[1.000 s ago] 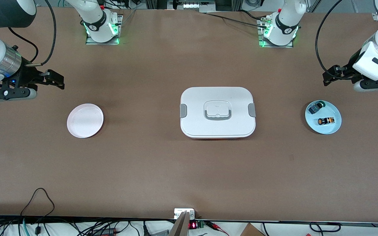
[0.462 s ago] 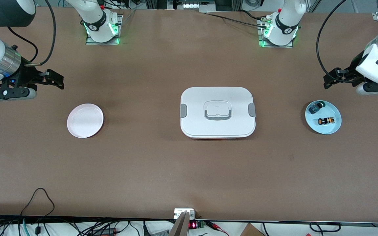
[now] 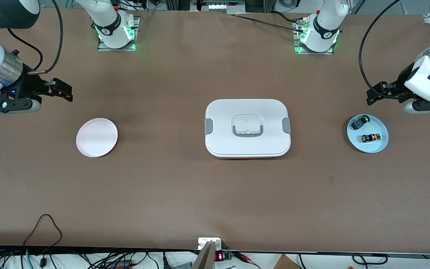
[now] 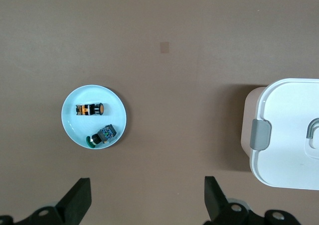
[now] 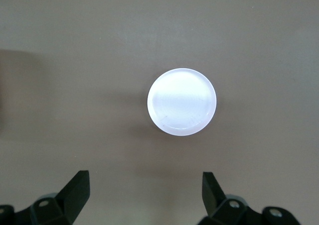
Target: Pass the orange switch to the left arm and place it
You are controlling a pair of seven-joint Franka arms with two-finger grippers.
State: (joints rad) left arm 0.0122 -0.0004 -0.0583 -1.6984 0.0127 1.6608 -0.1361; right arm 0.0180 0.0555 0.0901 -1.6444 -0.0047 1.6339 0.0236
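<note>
front view: the orange switch lies on its side on the blue plate at the left arm's end, its long axis along the table's length; the box sits mid-table between it and the pink plate; the left gripper hangs close by the blue plate, so the left arm is the nearer
left wrist view: fingers wide apart, empty; switch ahead of them, beside the green-capped part
right wrist view: right gripper spread, empty, waiting near the pink plate
</note>
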